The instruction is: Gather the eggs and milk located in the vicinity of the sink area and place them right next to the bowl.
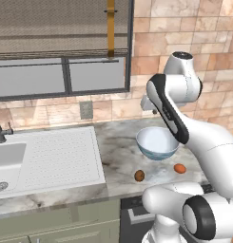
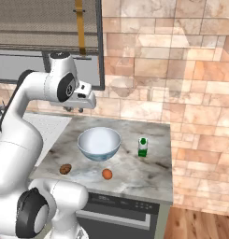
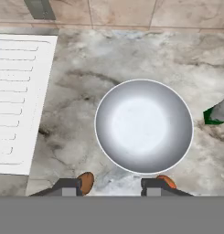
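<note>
The pale glossy bowl (image 1: pixel 157 142) (image 2: pixel 99 143) (image 3: pixel 144 126) stands on the marble counter right of the white sink unit (image 1: pixel 51 159). A dark brown egg (image 1: pixel 139 175) (image 2: pixel 65 169) (image 3: pixel 86 182) and an orange-brown egg (image 1: pixel 179 168) (image 2: pixel 107 174) (image 3: pixel 166 181) lie in front of the bowl, near the counter's front edge. The small green-and-white milk carton (image 2: pixel 143 147) (image 3: pixel 217 113) stands upright to the bowl's right. My gripper (image 2: pixel 75 110) (image 3: pixel 109 187) hangs high above the bowl, pointing down, open and holding nothing.
The dotted drainboard (image 3: pixel 17 100) borders the counter on the left, with the dark faucet (image 1: pixel 0 128) beyond it. A wall outlet (image 1: pixel 86 110) and a window sit behind. The counter (image 2: pixel 148 172) ends at its right edge past the carton.
</note>
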You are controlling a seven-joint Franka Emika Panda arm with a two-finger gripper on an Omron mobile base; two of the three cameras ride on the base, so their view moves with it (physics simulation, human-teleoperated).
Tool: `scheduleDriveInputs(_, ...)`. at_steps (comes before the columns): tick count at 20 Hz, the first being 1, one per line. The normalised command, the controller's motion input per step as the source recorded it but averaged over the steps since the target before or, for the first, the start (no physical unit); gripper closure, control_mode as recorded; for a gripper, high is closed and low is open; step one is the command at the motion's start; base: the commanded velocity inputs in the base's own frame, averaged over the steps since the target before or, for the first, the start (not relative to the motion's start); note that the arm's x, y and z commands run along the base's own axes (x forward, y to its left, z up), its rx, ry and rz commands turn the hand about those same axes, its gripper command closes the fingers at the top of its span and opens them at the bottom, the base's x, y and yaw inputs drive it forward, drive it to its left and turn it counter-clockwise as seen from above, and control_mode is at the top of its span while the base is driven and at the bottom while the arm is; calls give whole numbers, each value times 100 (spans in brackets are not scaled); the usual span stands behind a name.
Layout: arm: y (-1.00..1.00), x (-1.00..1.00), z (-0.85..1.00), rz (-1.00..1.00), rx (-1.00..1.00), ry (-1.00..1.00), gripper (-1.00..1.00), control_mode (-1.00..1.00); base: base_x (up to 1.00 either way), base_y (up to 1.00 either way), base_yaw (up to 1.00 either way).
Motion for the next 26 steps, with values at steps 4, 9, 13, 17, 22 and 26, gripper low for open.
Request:
scheduleDriveInputs(4,0,0,0,0,0,-6,-100,-100,0,0,0)
scheduleDriveInputs(9,0,-7,-1,-1,0,-13,-100,-100,0,0,0)
scheduleDriveInputs(13,1,-13,-3,-5,0,-18,-100,-100,0,0,0)
scheduleDriveInputs(17,0,-20,-1,-13,0,-10,-100,-100,0,0,0)
scheduleDriveInputs(22,2,-18,-1,-13,0,0,-100,-100,0,0,0)
scheduleDriveInputs(26,1,-8,-5,-10,0,9,-100,-100,0,0,0)
